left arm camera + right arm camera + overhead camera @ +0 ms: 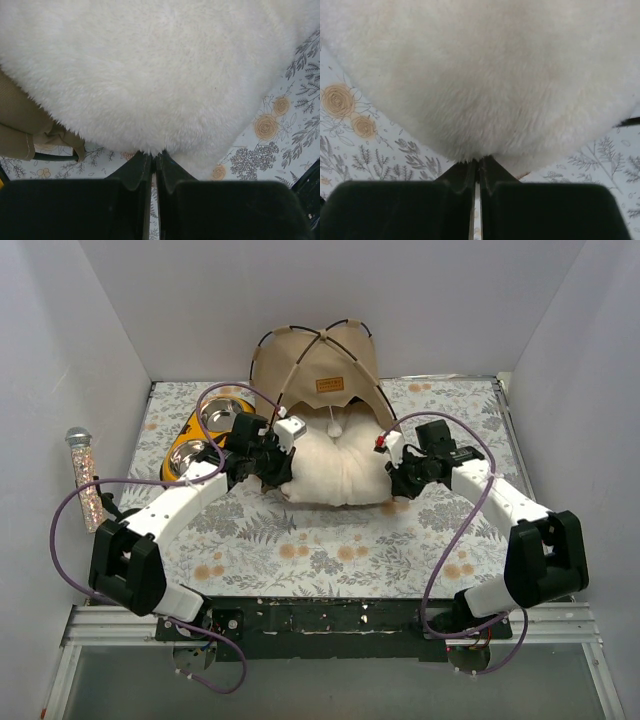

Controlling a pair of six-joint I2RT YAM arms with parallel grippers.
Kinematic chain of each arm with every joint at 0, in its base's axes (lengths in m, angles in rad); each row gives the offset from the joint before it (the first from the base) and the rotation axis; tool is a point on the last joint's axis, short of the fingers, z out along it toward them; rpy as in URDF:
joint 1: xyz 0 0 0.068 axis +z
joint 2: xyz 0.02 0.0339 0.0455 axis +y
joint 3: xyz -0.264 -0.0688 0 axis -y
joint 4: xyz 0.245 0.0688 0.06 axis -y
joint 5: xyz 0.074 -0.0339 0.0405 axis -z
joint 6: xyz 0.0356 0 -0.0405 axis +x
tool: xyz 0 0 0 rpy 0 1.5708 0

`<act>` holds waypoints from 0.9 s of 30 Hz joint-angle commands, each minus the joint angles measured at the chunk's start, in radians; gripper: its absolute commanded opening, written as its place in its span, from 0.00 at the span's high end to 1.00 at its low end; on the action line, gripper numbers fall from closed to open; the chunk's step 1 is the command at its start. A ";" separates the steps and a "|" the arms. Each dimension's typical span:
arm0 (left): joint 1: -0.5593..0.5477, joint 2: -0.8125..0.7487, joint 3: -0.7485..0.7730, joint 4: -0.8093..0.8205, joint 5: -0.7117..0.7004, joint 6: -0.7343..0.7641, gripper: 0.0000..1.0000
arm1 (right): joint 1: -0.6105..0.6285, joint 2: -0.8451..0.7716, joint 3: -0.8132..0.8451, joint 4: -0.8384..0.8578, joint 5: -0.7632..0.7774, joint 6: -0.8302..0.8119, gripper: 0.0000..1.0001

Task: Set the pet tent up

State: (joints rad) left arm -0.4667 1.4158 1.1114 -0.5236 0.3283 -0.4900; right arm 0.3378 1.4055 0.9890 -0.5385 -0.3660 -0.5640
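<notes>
We see left gripper (153, 156) and right gripper (477, 162) pressed together at the cushion (160, 75); fur hides any pinch

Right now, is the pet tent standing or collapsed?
Standing: in the top view the pet tent is domed, with its crossed poles bowed over stretched canvas.

The left arm (170, 505) and right arm (500, 495) wore white shells with black joint housings; purple cables (60, 520) looped along each; a black base plate (320, 618) carried both; the fingers (132, 172) were black wedges.
</notes>
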 commanded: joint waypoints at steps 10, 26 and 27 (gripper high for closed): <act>-0.032 0.127 0.160 0.335 -0.121 0.165 1.00 | 0.260 0.102 0.252 0.593 0.317 0.089 0.99; -0.010 0.307 0.100 0.480 -0.224 0.291 0.47 | 0.268 0.342 0.228 0.724 0.486 -0.140 0.63; -0.003 0.276 0.090 0.475 -0.194 0.278 0.34 | 0.268 0.308 0.220 0.697 0.474 -0.134 0.53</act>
State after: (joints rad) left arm -0.4747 1.7588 1.1603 -0.0051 0.0521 -0.2085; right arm 0.5926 1.8053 1.1828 0.1646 0.1738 -0.6987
